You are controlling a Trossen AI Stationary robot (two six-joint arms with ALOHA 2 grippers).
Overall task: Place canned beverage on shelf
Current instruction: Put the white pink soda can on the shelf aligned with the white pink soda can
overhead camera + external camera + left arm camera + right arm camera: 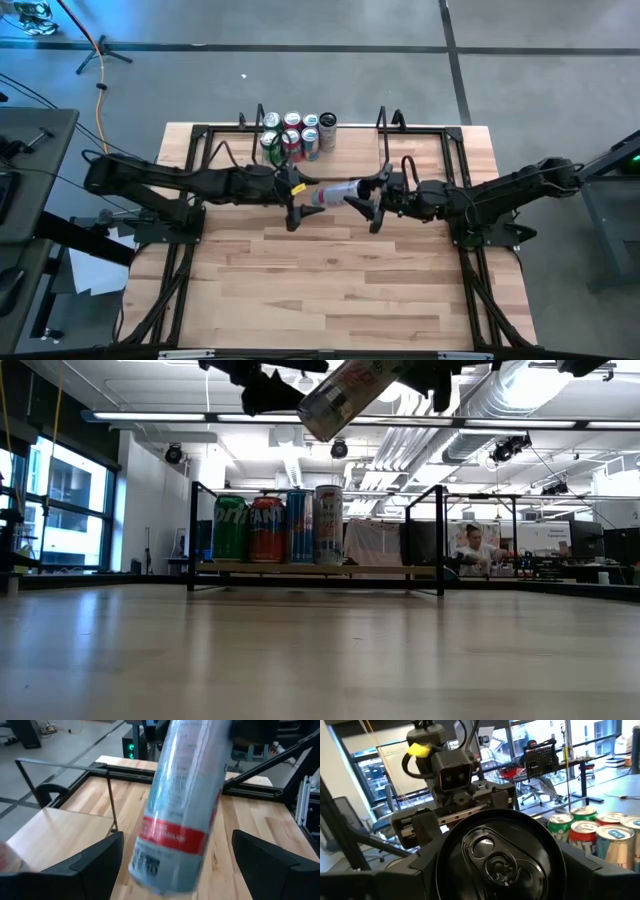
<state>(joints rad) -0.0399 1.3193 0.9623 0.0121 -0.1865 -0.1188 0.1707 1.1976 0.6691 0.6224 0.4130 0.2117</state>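
Just in front of the shelf, above the counter, a silver-and-red can hangs tilted between both grippers. Right gripper fingers clamp its top end; left gripper fingers stand wide on either side of its bottom end, not touching. Seven cans stand on the shelf.

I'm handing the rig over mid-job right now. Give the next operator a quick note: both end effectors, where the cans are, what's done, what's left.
Right end effector: shut on the silver can, held in the air above the table.
Left end effector: open, fingers either side of that can, not gripping.
Shelf: several cans stand at one end; the rest is bare.
Done: can lifted.
Left: carry it to the shelf, set it upright, release.
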